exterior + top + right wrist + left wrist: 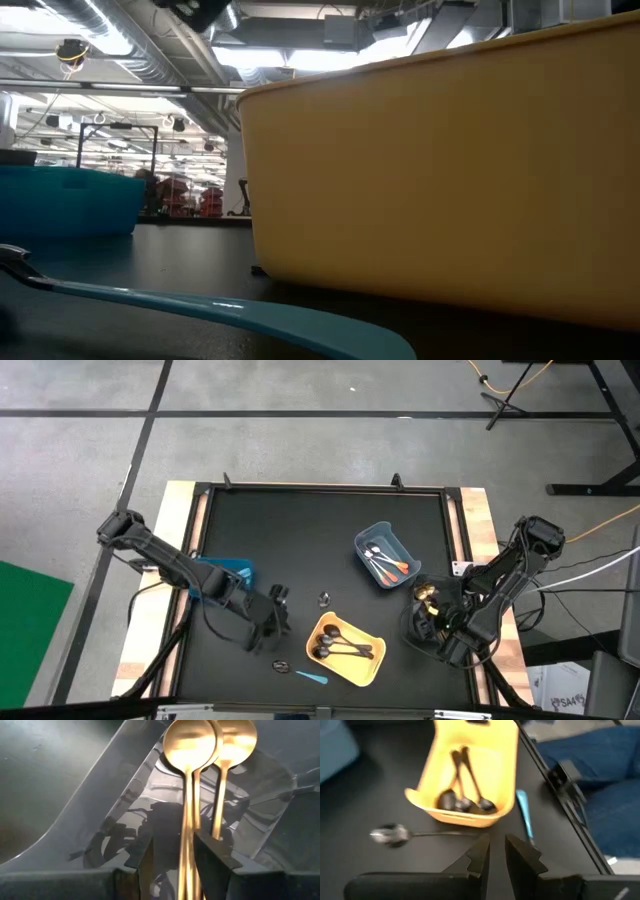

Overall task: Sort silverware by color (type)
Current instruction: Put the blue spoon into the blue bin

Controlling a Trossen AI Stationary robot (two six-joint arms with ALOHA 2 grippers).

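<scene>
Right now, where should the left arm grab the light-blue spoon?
Mid-handle, from straight above, left gripper fingers across the handle. The light-blue spoon lies flat on the table, its thin handle exposed beside the yellow bin. Right gripper is at the gold spoons.

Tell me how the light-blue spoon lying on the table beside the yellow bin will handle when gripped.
The light-blue spoon lies flat and thin on the black table, so probably hard to get fingers under. It looks like metal with a light-blue handle: likely rigid. Its smooth surface may let it slide when nudged.

black table, bins, loose spoons
</scene>
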